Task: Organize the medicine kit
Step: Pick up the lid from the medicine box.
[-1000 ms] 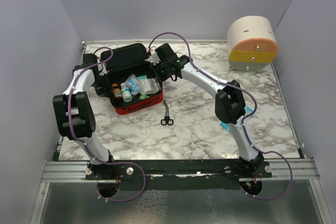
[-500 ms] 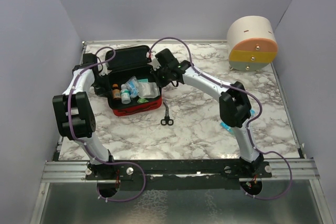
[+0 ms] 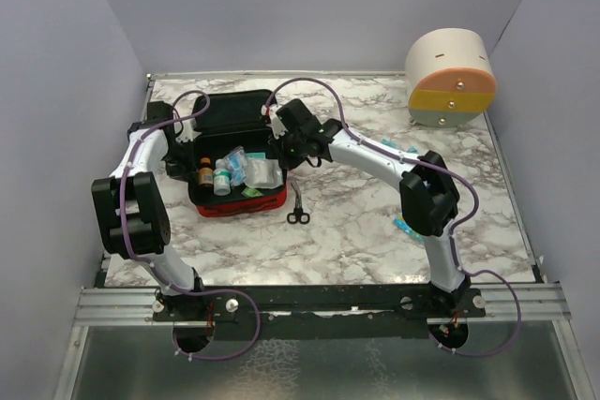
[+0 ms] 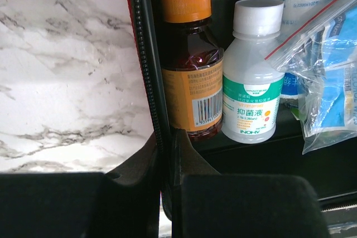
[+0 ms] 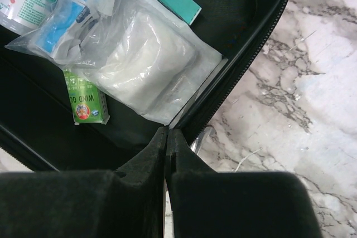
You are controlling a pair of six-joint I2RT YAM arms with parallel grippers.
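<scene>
The open red zippered fabric medicine kit (image 3: 240,204) sits just left of the black scissors (image 3: 297,211). The left pincer (image 4: 165,154) and the right pincer (image 5: 167,137) are clamped on its opposite rims. Floppy and loaded, it likely needs both zipper edges held.

Marble table (image 3: 356,231), red medicine kit (image 3: 242,205), scissors (image 3: 297,211), round drawer container (image 3: 450,77)

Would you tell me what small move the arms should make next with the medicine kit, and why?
Probably keep the right tool shut on the right rim of the medicine kit, and slide the kit a little further toward the front to straighten it. The left tool, clamped on the left rim, can help pull it.
</scene>
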